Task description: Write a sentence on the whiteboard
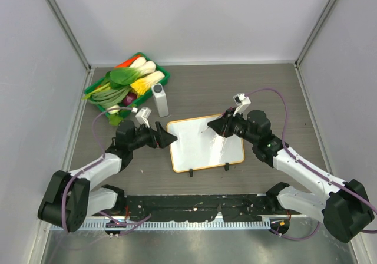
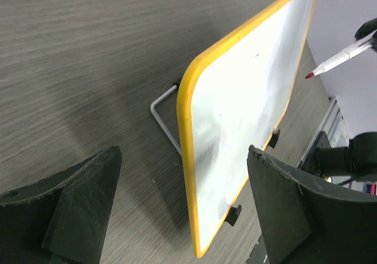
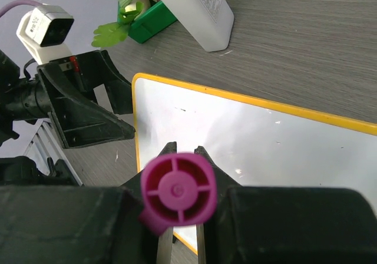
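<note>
R pincer (image 1: 219, 126), just right of middle in the top pic, is shut tight on a pen (image 3: 178, 192). The pen's round pink end fills the bottom middle of the R wrist pic, w/ a finger on each side. Its red tip pokes in at the upper right of the L wrist pic, close to the board but seems not to touch it.

L pincer (image 1: 166, 132), left of middle in the top pic, is wide open & holds nothing. Its fingers sit just beside the board's left edge.

The whiteboard (image 1: 206, 146) is mid table (image 1: 265, 93), between the two pincers. It has an orange rim & leans up on a thin wire leg (image 2: 162, 119). No words on it yet, only tiny specks.

What could go wrong: nothing holds the board, so a hard push from the pen could make it slide or flop down, & the letters would go wobbly. The L fingers are close, so a small move could bump the rim. The pen could twist in the grip too.

Writing to read: none on the board. The white box (image 3: 191, 10), top of the R wrist pic, has a label, but the print is too small to read. The green tray (image 1: 166, 75) of veg (image 1: 126, 81), upper left of the top pic, shows no label.
</note>
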You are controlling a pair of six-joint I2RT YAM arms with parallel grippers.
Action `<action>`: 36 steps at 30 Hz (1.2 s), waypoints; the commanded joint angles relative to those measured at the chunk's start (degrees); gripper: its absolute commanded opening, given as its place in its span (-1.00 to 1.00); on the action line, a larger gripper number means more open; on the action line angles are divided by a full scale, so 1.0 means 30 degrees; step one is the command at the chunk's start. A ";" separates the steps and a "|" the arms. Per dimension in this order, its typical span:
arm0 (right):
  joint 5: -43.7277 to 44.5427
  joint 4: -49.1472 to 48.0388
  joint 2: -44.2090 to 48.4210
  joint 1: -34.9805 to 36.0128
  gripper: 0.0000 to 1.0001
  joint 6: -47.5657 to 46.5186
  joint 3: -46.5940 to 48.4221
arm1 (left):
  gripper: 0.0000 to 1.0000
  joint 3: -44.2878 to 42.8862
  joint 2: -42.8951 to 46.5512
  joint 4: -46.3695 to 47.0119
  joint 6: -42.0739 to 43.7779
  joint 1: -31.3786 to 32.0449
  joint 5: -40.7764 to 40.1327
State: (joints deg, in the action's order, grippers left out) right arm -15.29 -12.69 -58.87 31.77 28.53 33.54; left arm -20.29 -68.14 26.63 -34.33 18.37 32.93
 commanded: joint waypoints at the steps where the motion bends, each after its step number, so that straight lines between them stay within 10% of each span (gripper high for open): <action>1: 0.0497 -0.1102 -0.0091 0.0103 -0.97 -0.0546 0.0803 | 0.83 0.0114 0.1733 -0.1432 0.1157 0.0029 -0.2123; 36: 0.1200 -0.2216 -0.1967 0.0104 -0.98 -0.0224 0.1652 | 0.91 0.1023 0.5018 -0.3077 0.2565 0.0029 -0.4970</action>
State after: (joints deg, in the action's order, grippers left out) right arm -12.78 -15.84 -64.47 31.77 28.40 36.23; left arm -16.64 -52.69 16.80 -27.97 18.37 18.96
